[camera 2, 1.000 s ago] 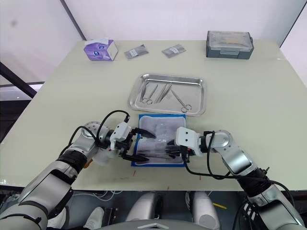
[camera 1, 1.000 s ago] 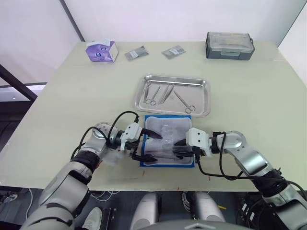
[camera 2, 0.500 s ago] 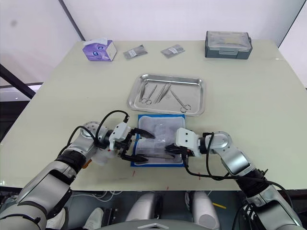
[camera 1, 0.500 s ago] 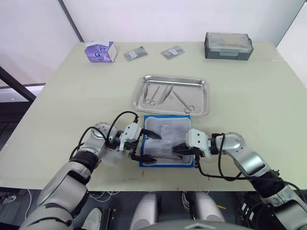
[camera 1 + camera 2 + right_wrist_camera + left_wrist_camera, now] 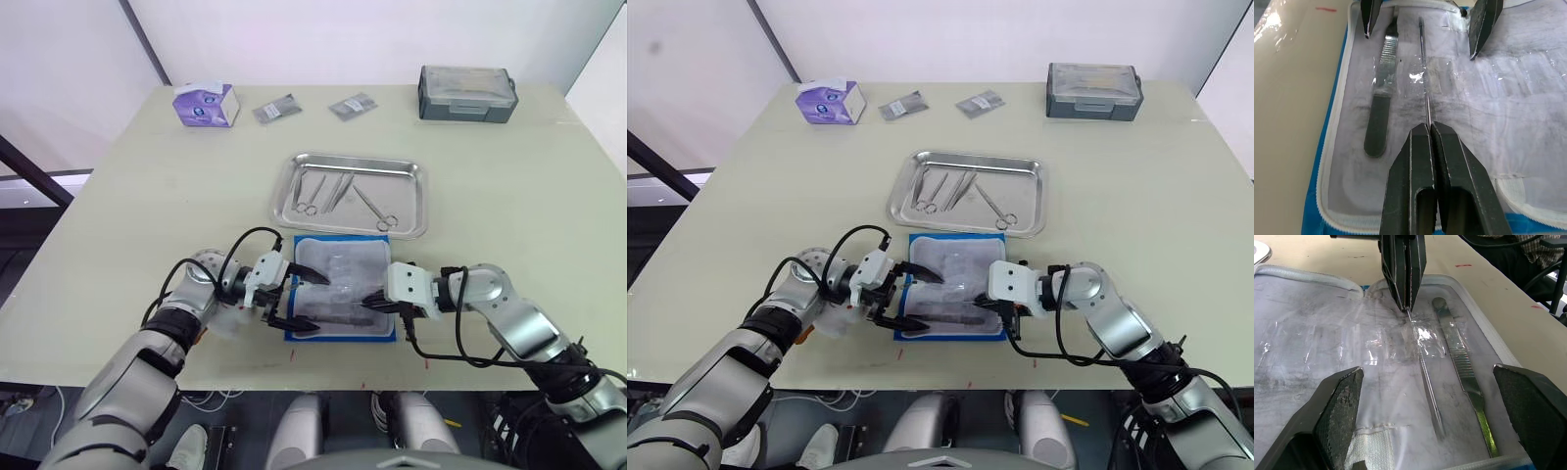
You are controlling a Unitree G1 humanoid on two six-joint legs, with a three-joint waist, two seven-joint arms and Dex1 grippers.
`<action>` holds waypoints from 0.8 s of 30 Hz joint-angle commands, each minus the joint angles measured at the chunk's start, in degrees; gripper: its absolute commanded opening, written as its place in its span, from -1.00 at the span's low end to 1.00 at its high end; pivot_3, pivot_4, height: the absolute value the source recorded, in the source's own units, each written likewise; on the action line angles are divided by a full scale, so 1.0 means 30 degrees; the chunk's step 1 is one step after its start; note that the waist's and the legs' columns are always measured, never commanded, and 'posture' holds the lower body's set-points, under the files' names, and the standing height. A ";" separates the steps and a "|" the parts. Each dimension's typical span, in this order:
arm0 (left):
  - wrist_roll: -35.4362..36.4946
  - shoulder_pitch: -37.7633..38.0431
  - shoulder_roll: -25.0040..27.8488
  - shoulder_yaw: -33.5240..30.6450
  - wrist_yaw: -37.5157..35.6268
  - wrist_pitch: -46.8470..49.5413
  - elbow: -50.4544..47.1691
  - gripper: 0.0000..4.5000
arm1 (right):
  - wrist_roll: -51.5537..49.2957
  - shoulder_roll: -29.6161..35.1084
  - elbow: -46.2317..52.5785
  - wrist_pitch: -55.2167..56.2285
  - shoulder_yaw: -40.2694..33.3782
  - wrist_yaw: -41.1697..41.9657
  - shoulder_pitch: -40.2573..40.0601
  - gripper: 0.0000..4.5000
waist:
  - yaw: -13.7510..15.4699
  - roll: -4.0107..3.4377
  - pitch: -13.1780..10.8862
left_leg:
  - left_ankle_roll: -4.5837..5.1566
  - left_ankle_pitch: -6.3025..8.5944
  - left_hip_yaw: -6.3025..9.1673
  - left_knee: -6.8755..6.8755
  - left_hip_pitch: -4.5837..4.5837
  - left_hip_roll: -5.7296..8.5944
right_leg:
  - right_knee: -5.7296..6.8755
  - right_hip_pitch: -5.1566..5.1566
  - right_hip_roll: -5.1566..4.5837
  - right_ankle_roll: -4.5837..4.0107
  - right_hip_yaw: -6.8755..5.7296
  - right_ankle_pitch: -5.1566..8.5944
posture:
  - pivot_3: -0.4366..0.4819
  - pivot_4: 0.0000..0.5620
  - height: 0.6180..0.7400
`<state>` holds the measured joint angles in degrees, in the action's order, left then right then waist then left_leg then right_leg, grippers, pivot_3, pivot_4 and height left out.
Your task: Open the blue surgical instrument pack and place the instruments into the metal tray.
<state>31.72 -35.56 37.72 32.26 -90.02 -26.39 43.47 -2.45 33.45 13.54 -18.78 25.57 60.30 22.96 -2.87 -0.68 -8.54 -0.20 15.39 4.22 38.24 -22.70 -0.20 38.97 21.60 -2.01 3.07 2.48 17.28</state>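
Steel probe [image 5: 1424,93] is sliding out of the blue surgical instrument pack [image 5: 343,290]: your right gripper [image 5: 1431,128], clenched on its tip, is withdrawing; left gripper [image 5: 1425,396] spread wide opposite

Bright, even light falls from overhead, leaving only soft shadows on the cream table [image 5: 509,206]. The metal tray [image 5: 416,201] gleams along its rim. In the wrist views, glare streaks the pack's clear plastic pockets [image 5: 1422,335], perhaps masking fine detail, and the nearest black fingers [image 5: 1332,421] blur.
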 commanded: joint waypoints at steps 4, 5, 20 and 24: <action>-0.0436 0.0591 0.0091 0.0876 -0.0825 0.0529 0.0439 1.00 | 0.0275 0.0716 0.1679 0.0134 -0.0435 0.0199 0.0422 -0.97 | 0.0037 0.0011 -0.0006 | 0.0000 0.0000 0.0003 -0.0001 -0.0004 0.0000 | -0.0006 -0.0001 -0.0001 0.0000 -0.0002 0.0000 | -0.05 -0.47 0.96; -0.0436 0.0583 0.0076 0.0883 -0.0825 0.0537 0.0445 1.00 | 0.0256 0.0749 0.1750 0.0102 -0.0493 0.0198 0.0445 -0.97 | 0.0037 0.0011 -0.0006 | -0.0001 0.0000 0.0001 -0.0001 -0.0005 0.0000 | -0.0006 0.0000 -0.0001 0.0000 -0.0001 0.0000 | -0.05 -0.47 0.96; -0.0452 0.0479 0.0017 0.0901 -0.0825 0.0561 0.0577 1.00 | 0.0049 0.1612 0.2155 0.0357 -0.1245 0.0181 -0.0223 -0.97 | 0.0095 0.0016 -0.0009 | 0.0000 0.0000 0.0000 -0.0001 -0.0006 0.0000 | -0.0007 0.0000 -0.0002 0.0000 -0.0001 0.0000 | -0.05 -0.47 0.96; -0.0412 0.0534 0.0037 0.0947 -0.0825 0.0551 0.0554 1.00 | -0.0266 0.2176 0.2273 0.0580 -0.1825 0.0295 -0.0797 -0.97 | 0.0105 0.0017 -0.0010 | 0.0000 0.0000 -0.0001 -0.0001 -0.0008 0.0001 | -0.0008 0.0000 -0.0003 0.0000 -0.0001 0.0000 | -0.05 -0.47 0.96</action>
<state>31.78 -35.77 37.54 32.52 -90.02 -26.30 43.48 -2.25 39.25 17.71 -18.05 22.32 60.93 20.75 -2.55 -0.63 -8.57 -0.20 15.39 4.22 38.24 -22.72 -0.19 38.94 21.60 -2.02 3.07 2.47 17.28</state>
